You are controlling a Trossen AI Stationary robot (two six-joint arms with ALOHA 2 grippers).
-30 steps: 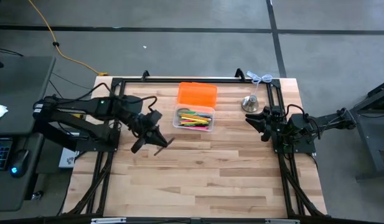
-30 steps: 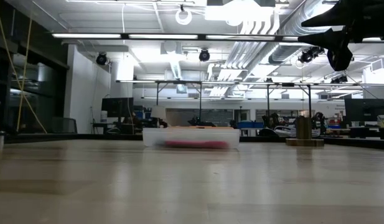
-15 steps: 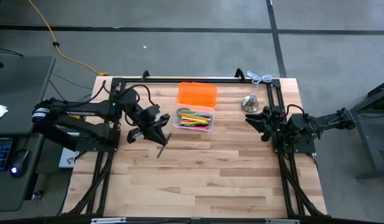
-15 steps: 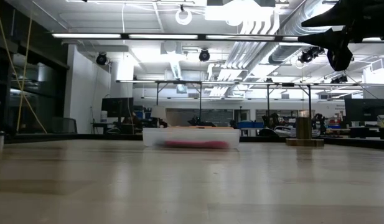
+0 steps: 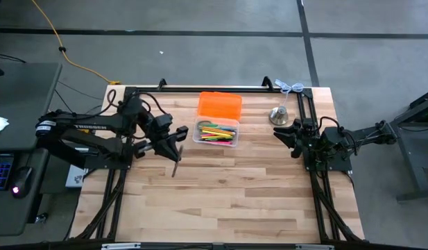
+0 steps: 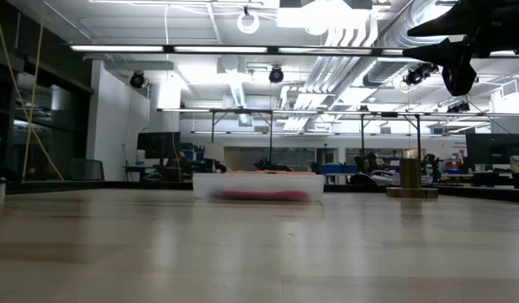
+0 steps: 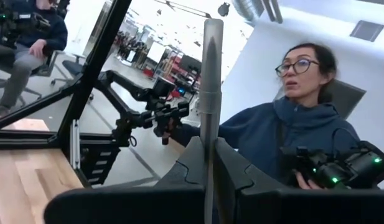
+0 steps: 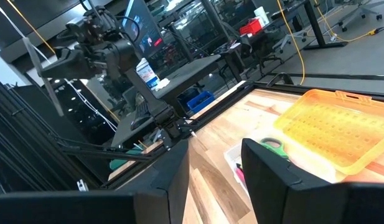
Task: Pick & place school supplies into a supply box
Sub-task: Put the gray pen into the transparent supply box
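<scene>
My left gripper [image 5: 177, 141] [image 7: 209, 155] hovers above the table just left of the supply box and is shut on a dark pen [image 5: 175, 165] [image 7: 210, 74]. The supply box [image 5: 216, 132] [image 8: 260, 155] is a clear container that stands on the table at the far middle, its orange lid [image 5: 219, 105] [image 8: 328, 134] folded open behind it. Several coloured pens and green-handled scissors lie inside. In the low view the box [image 6: 259, 185] shows at mid-distance. My right gripper [image 5: 286, 135] [image 8: 213, 174] waits open at the right, above the table. My left gripper pinches the dark pen's shaft [image 7: 208, 146] between its two fingers [image 7: 190, 163]. The fingers come about level from the table's left and lie across the pen. The pen is lifted clear of the table, and its longer part [image 5: 174, 170] sticks out toward the near edge.
A silvery bell-like object [image 5: 279, 114] [image 6: 410, 177] stands right of the box, near my right gripper. A black frame [image 5: 220, 89] runs along the table's far edge and sides. Bare wood [image 5: 227, 194] fills the near half. A person [image 7: 291, 124] sits beyond the table.
My left gripper has turned somewhat, staying beside the box. The pen in its hold has swung round, from lying sideways below the fingers to pointing toward the near edge.
</scene>
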